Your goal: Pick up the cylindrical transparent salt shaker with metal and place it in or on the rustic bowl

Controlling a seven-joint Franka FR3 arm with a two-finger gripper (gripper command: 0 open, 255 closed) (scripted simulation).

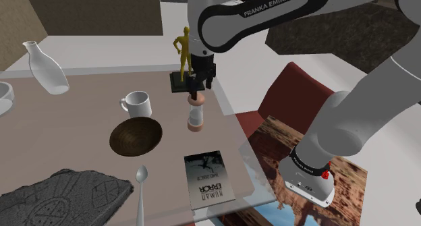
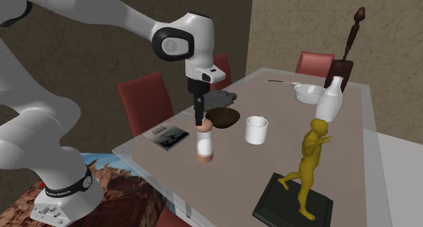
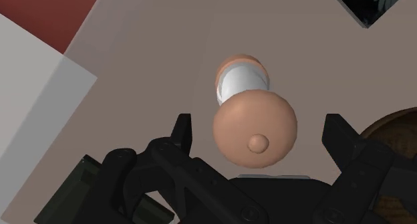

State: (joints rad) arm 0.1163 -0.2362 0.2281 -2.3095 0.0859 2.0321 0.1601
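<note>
The salt shaker (image 1: 195,115) stands upright on the beige table: a clear body with a tan rounded cap and tan base. It also shows in the second exterior view (image 2: 204,143). My gripper (image 1: 195,94) hangs straight above it, open, with its tips around cap height (image 2: 199,120). In the wrist view the shaker's cap (image 3: 254,128) sits between the fingers of my gripper (image 3: 258,124), and neither finger touches it. The dark brown bowl (image 1: 136,135) lies a short way to the shaker's left in the shoulder view, with a slice of its rim (image 3: 394,126) beside one finger.
A white mug (image 1: 138,103) stands just behind the bowl. A golden figurine (image 1: 183,46) on a dark base rises behind the shaker. A book (image 1: 206,179) and spoon (image 1: 141,184) lie near the front edge. A white vase (image 1: 46,69) and a dark slab (image 1: 61,199) occupy the left.
</note>
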